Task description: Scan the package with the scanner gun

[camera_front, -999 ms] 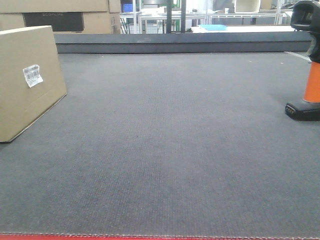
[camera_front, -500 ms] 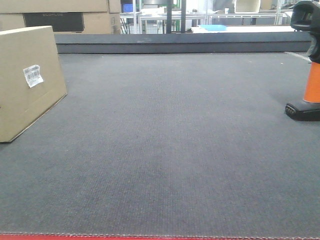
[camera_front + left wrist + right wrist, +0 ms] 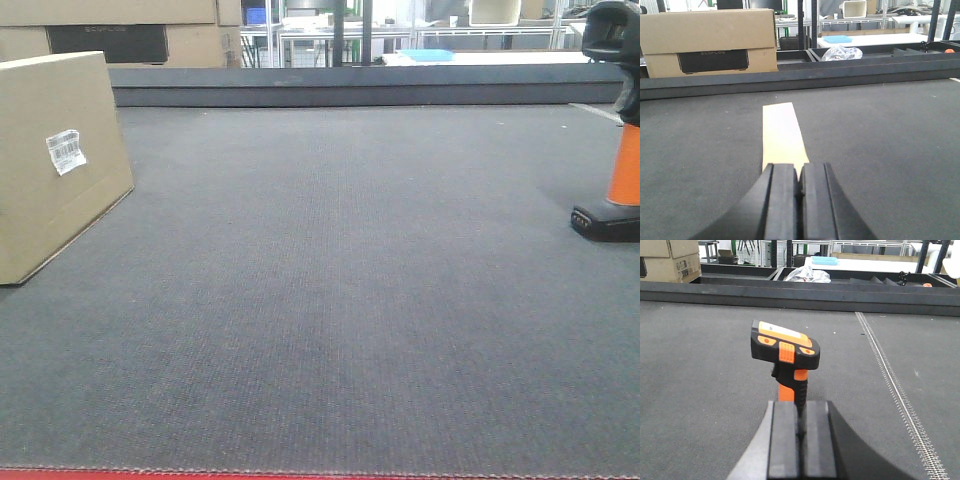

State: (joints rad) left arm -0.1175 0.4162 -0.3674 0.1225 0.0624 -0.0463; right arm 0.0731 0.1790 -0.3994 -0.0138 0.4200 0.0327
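Nothing grabbed yet. Scanner gun (image 3: 785, 352) standing upright on its flat base at the right edge of the counter (image 3: 330, 300), package (image 3: 55, 160) far left, well apart. Both pincers clenched and empty: right pincer (image 3: 801, 427) just in front of the scanner, left pincer (image 3: 799, 182) above the box top. Scanner looks light, rigid, top-heavy, probably tippy. Best bet: the ribbed orange handle, below the head.

Matt tan cardboard package (image 3: 55, 160), plastic scanner gun (image 3: 785, 352) in black and orange, rough grey woven mat (image 3: 340, 280).
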